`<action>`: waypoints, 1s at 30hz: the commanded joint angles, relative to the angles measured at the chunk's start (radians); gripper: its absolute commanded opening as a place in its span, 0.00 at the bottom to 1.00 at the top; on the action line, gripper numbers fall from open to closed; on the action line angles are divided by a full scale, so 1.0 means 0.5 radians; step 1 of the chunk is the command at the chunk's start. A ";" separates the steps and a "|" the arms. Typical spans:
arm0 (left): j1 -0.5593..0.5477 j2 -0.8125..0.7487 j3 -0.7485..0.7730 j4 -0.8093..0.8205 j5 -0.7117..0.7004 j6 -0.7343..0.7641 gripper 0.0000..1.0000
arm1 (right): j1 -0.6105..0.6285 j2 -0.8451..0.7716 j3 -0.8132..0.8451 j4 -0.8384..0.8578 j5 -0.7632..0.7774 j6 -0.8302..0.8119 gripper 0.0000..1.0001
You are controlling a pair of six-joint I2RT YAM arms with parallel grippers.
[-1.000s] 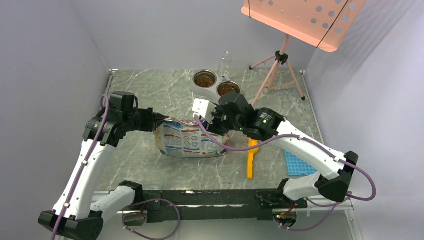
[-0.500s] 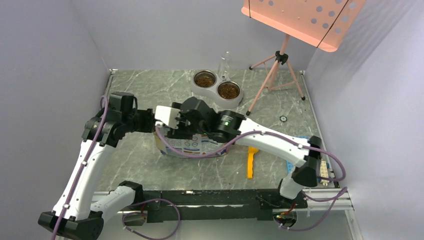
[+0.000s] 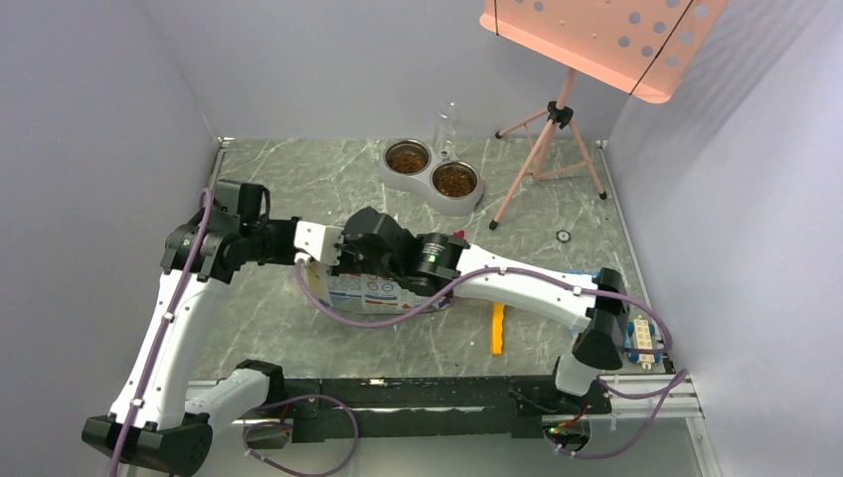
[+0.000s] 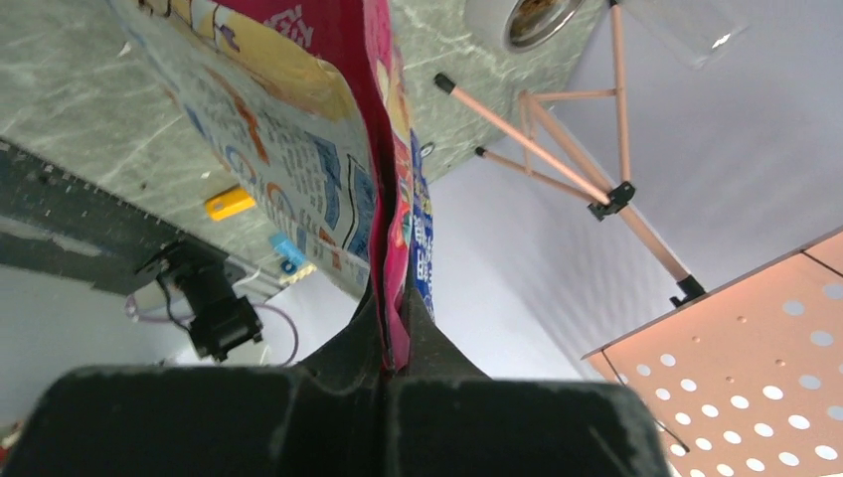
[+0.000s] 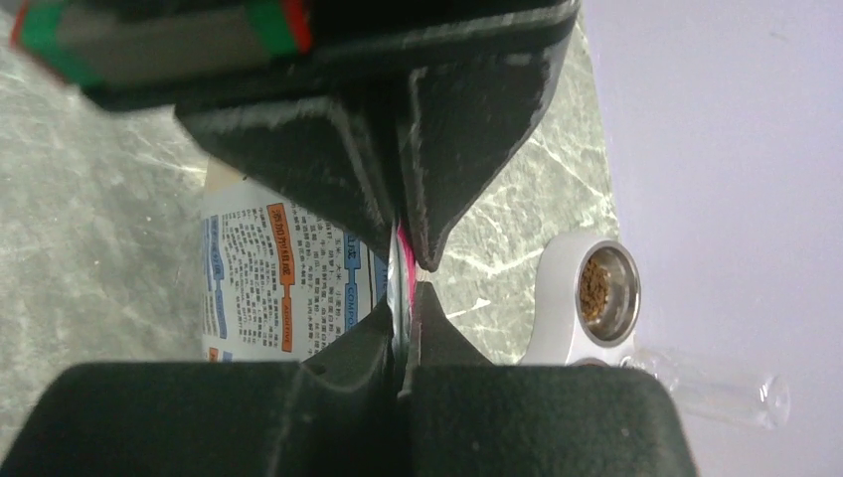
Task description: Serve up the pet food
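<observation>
Your R gripper (image 5: 408, 298) just swung onto the bag (image 3: 366, 294) top. It's clenched there beside L gripper (image 4: 393, 343), also clenched. Pet food (image 3: 454, 180) looks served, prob. sealing now.

bag (image 3: 368, 289) pink-blue print | kibble (image 3: 455, 180) brown | scoop (image 3: 497, 331) yellow | table (image 3: 298, 179) grey-marbled

White arm shells (image 3: 164, 338), black joints (image 3: 234, 204), purple cables (image 3: 343, 314), black left claw (image 4: 396, 328), right claw (image 5: 406, 308).

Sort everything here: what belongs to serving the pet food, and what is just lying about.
Belongs: pet food, double bowl, printed bag, yellow scoop.
Lying about: pink stand, clear bottle, small ring.
</observation>
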 commanded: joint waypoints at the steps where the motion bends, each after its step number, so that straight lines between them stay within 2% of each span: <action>1: 0.179 -0.022 0.255 -0.213 -0.038 0.147 0.00 | -0.198 -0.370 -0.276 -0.223 0.139 -0.101 0.00; 7: 0.195 -0.077 0.156 -0.170 -0.029 0.134 0.00 | -0.268 -0.602 -0.419 -0.274 0.111 -0.126 0.00; 10: 0.195 -0.065 0.181 -0.204 -0.053 0.157 0.00 | -0.318 -0.618 -0.404 -0.338 0.014 -0.111 0.00; 30: 0.195 -0.059 0.139 -0.205 -0.067 0.172 0.00 | -0.573 -0.946 -0.630 -0.530 -0.037 -0.252 0.00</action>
